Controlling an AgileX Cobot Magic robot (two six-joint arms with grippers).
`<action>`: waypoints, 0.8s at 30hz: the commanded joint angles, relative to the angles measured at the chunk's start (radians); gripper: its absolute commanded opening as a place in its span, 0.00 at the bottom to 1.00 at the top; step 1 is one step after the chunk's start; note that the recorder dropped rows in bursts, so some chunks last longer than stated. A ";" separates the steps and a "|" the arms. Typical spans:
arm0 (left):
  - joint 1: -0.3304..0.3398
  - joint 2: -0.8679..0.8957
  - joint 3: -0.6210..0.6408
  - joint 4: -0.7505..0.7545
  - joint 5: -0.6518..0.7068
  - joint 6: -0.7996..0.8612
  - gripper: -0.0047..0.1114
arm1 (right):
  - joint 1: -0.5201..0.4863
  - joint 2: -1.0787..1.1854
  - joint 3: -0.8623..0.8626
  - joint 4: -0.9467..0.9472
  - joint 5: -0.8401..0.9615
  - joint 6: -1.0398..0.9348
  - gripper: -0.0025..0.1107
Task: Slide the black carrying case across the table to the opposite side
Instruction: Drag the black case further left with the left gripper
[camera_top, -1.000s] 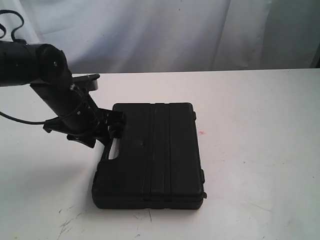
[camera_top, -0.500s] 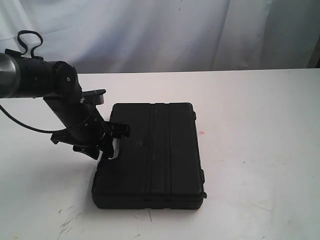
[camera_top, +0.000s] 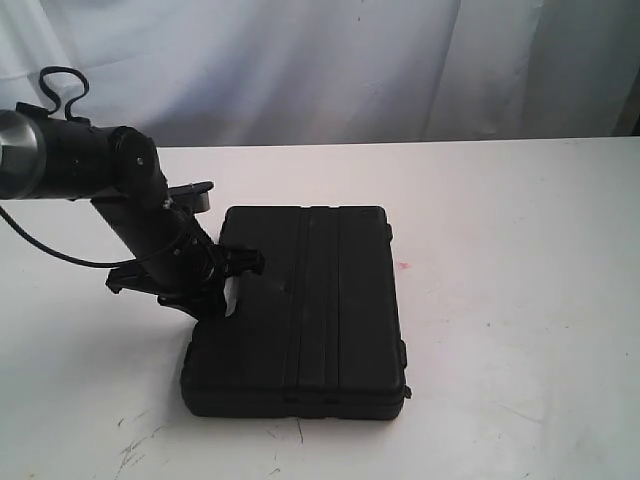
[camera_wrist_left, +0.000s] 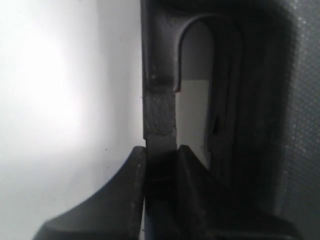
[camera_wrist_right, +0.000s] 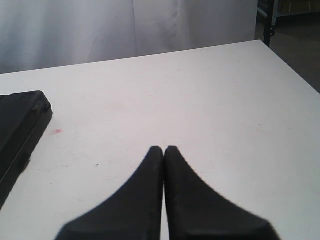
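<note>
Black carrying case (camera_top: 305, 310) flat on tabletop (camera_top: 520, 330), left of middle. Left hand (camera_wrist_left: 160, 160) pinching handle (camera_wrist_left: 160, 107); right hand (camera_wrist_right: 164, 150) pressed together, away from case. Risk: off-centre pull swings case round, or handle slips free.

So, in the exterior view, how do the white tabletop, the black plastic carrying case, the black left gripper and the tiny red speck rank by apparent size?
1. white tabletop, by far
2. black plastic carrying case
3. left gripper, at the case's handle, clearly smaller than the case
4. tiny red speck
</note>
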 joint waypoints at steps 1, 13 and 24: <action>0.000 0.001 -0.006 0.138 0.040 -0.122 0.04 | 0.003 -0.006 0.004 0.002 -0.002 -0.001 0.02; 0.104 0.001 -0.006 0.309 0.163 -0.148 0.04 | 0.003 -0.006 0.004 0.002 -0.002 -0.001 0.02; 0.162 0.001 -0.006 0.439 0.214 -0.148 0.04 | 0.003 -0.006 0.004 0.002 -0.002 -0.001 0.02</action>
